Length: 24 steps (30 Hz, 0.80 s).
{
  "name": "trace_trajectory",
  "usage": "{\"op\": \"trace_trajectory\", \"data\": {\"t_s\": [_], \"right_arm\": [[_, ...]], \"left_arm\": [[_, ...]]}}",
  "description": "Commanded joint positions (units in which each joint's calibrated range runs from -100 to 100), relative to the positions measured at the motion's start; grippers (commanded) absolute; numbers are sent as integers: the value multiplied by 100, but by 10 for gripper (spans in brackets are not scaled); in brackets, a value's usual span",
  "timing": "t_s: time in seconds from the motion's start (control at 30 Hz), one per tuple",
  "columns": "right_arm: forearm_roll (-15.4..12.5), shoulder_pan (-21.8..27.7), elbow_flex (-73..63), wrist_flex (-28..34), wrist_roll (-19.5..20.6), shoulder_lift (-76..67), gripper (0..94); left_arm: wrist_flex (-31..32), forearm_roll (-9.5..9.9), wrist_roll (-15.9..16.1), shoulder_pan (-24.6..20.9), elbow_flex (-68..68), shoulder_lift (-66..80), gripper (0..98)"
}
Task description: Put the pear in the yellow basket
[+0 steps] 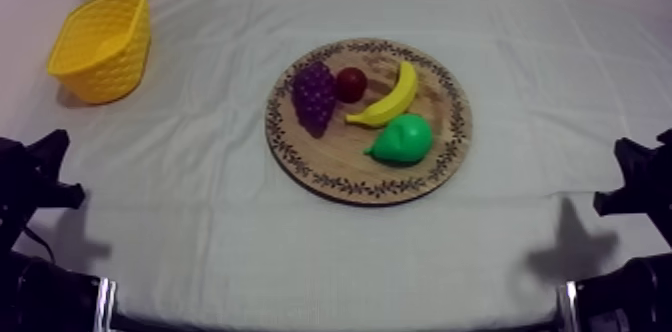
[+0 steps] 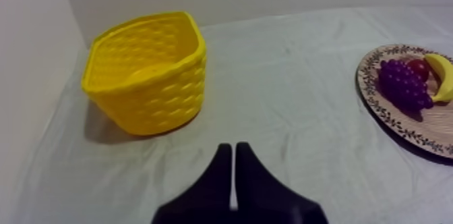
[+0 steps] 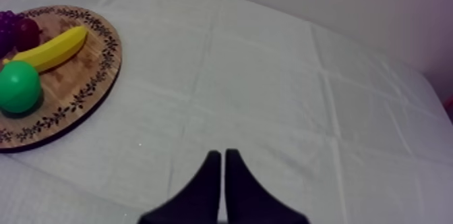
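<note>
Green pear (image 1: 403, 140) sits on the wooden board (image 1: 318, 178) mid-table, toward the board's near right rim, just beside the banana (image 1: 388, 104). Yellow basket (image 1: 100, 46) at the table's far left corner, well apart. Left gripper (image 2: 233, 154) and right gripper (image 3: 222, 159): fingers pressed together, holding nothing.

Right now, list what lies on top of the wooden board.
On the wooden board lie a bunch of grapes, a small red fruit, a banana and the green pear. The wood beneath each fruit is covered and cannot be seen.
</note>
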<state>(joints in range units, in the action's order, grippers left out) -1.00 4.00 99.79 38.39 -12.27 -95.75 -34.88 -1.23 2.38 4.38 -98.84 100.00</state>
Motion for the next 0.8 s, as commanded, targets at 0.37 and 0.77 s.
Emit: {"op": "trace_trajectory", "data": {"t_s": [0.37,0.77], "right_arm": [[0,-1,-1,0,-1,-1,3],[0,-1,-1,0,-3,-1,3]], "left_arm": [[-2,-11,-10,-26,-4,0,0],[-107,-23,326,466,2038,-1693,0]]}}
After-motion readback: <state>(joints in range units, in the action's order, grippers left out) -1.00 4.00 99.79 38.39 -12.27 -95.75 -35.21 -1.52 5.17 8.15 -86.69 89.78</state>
